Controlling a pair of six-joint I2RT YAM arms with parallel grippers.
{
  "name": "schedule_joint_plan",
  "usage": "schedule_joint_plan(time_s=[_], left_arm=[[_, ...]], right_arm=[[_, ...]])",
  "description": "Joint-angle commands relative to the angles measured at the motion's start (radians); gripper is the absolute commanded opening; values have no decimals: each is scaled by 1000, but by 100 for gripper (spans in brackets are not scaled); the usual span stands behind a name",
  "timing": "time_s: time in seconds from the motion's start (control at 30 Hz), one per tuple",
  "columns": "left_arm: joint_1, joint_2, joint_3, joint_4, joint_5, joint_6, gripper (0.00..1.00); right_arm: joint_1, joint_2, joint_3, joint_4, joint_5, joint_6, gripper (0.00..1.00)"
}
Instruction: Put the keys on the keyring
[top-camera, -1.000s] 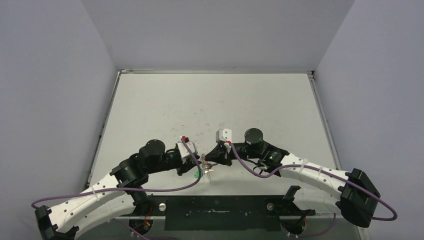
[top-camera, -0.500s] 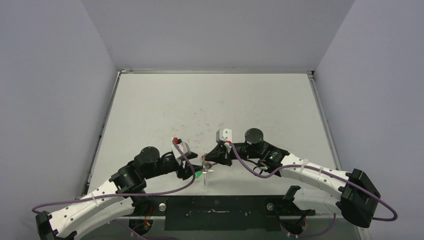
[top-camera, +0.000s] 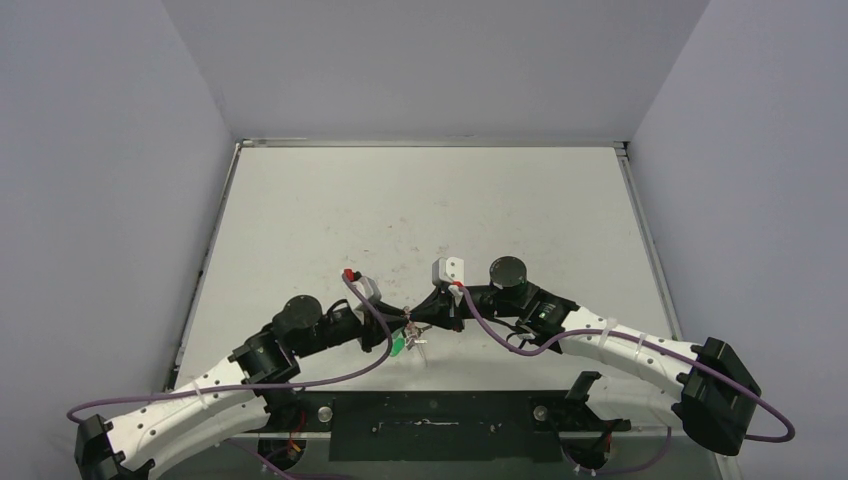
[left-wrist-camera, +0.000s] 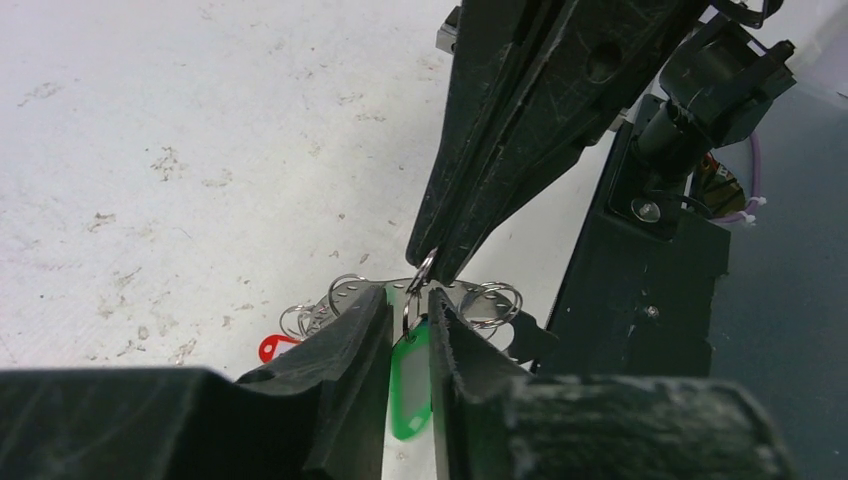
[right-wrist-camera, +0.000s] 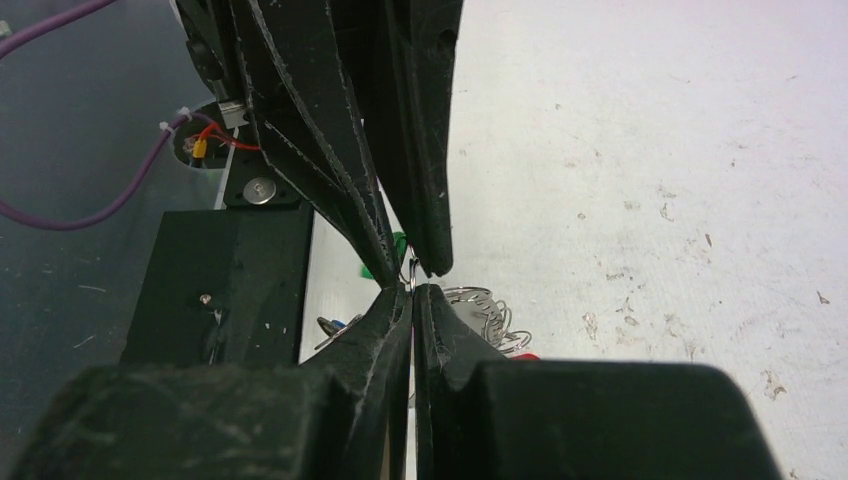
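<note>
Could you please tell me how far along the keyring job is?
Done: unclear; the red tag and blue tag lie by the keyring, attachment hidden. In hand: left gripper holds nothing yet, right gripper pinches a wire loop. Left: joining them.

Robot lab cell; plain grey walls (top-camera: 110, 200); scuffed white table (top-camera: 430, 195).

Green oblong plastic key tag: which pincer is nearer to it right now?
Left. The left pincer has the green oblong plastic key tag below its open fingers; the right pincer, shut on a thin wire loop, sits just beyond the tag's top.
</note>
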Motion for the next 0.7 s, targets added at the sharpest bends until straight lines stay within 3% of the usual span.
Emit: schedule_joint_plan(time_s=[0.0,0.13,0.5,0.67], left_arm=[[-1,-10,9,30,-9,-2,12],[-1,-33,4,6,-11,1,0],[-1,-68,-26,-75,-13,3,0],[-1,-85,-59,-79,-11,2,15]], right_arm=[[0,-34,13,83,-3,7,0],[0,-37,16,87,-4,8,0],[0,-54,12,103,-4,15,0],[0,-55,12,119,-3,25,0]])
